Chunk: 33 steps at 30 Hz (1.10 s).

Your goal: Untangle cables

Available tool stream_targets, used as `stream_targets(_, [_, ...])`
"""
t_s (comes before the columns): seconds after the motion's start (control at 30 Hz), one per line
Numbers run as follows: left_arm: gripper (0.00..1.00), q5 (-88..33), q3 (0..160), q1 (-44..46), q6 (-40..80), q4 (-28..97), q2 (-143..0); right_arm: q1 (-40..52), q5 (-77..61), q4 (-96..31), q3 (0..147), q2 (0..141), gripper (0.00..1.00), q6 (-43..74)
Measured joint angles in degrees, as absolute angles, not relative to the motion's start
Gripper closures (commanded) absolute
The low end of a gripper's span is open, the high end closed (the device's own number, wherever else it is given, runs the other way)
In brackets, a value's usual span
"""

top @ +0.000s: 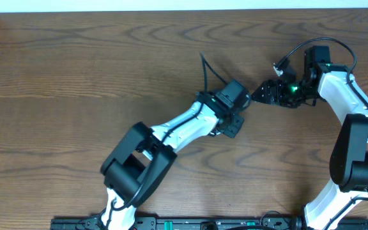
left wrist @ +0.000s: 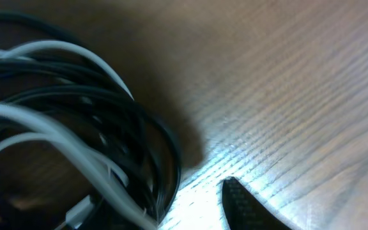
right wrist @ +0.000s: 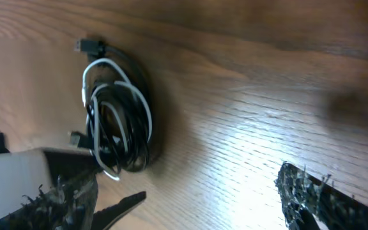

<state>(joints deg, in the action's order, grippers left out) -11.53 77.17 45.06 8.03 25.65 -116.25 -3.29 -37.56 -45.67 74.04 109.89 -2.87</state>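
No readable text or labels, none on cables (right wrist: 117, 137), none on table (top: 75, 76)

The cables (right wrist: 117, 121) are black cords with a white cord looped through (mostly black). The desk (top: 75, 76) is brown with darker wavy wood grain. The left arm (top: 184, 124) and right arm (top: 344, 96) are white with black joints; a green light (top: 293, 89) glows on the right one.

A brown wooden bench (top: 75, 76) with wavy grain fills the view, spreading on every side of the left claw (top: 240, 97) and the right claw (top: 259, 95). Beyond both claws, a white strip (top: 171, 5) borders the bench's far edge. Behind them, a black rail (top: 171, 224) runs along the near edge. Close-ups show bright glare on the wood beside each claw.
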Motion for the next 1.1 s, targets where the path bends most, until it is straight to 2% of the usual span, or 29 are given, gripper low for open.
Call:
stream_targets(0.23, [0.69,-9.1,77.2,46.0,7.9,24.5,-116.9,-3.2,-36.2,-45.7,74.0,109.9,0.13,-2.5])
stream_targets(0.4, [0.52,-7.0,77.2,46.0,7.8,24.2,-116.9,-3.2,-36.1,-45.7,74.0,109.9,0.13,-2.5])
stream_targets(1.1, [0.51,-3.3,77.2,46.0,7.9,25.7,-115.5,-3.0,-34.2,-45.7,74.0,109.9,0.12,-2.5])
